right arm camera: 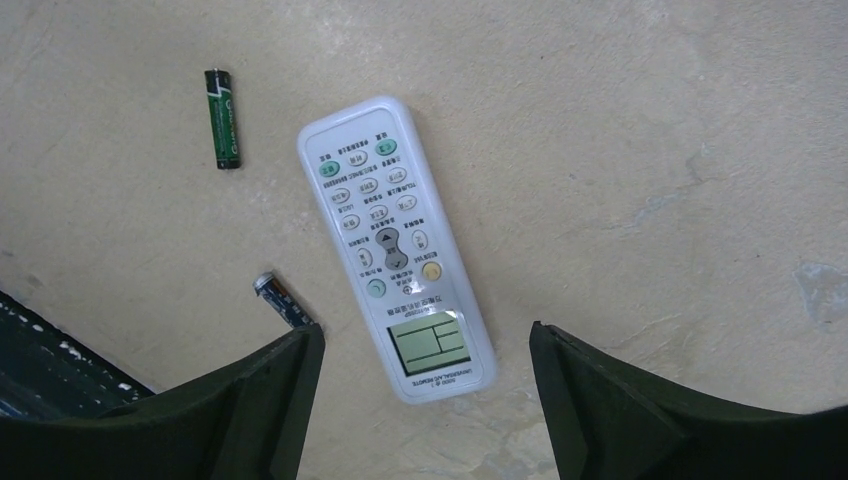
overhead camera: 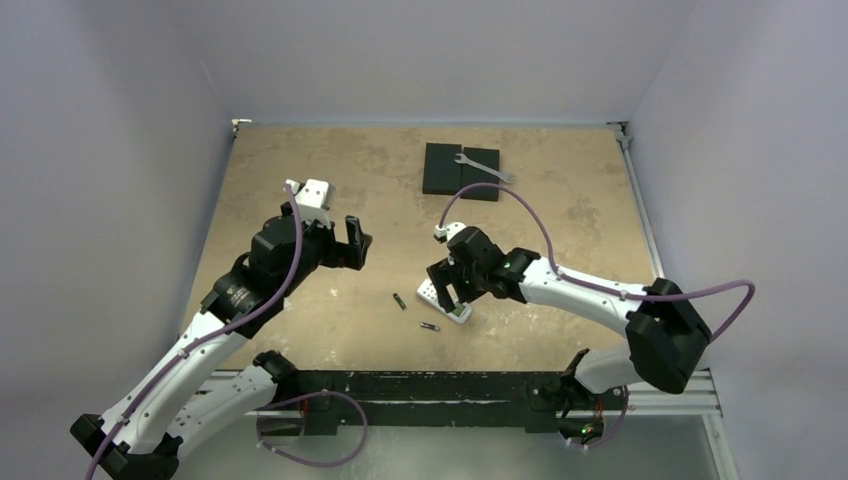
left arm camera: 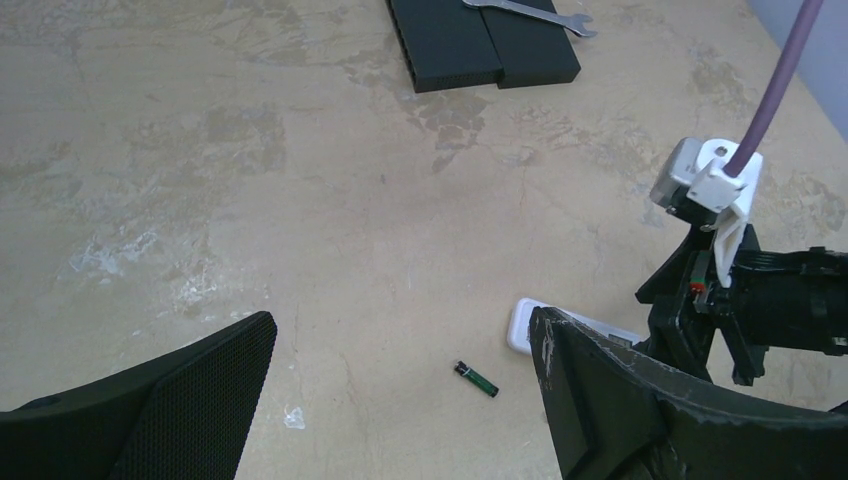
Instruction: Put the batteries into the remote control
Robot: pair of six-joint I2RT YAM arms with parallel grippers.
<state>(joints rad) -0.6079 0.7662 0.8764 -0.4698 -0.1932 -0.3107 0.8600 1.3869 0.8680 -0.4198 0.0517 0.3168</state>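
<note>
Beige mottled tabletop between pale lilac walls bears the remote control.

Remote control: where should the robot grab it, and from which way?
I'd pinch the remote control across its long edges near the screen end, coming down from above. It lies flat, buttons up, and is narrow enough to fit between the right gripper's open fingers.

I find the work surface to be a tan, mottled tabletop with pale stains. Plain lavender-grey walls enclose three sides. A black metal rail runs along my near edge. Lighting is even.
</note>
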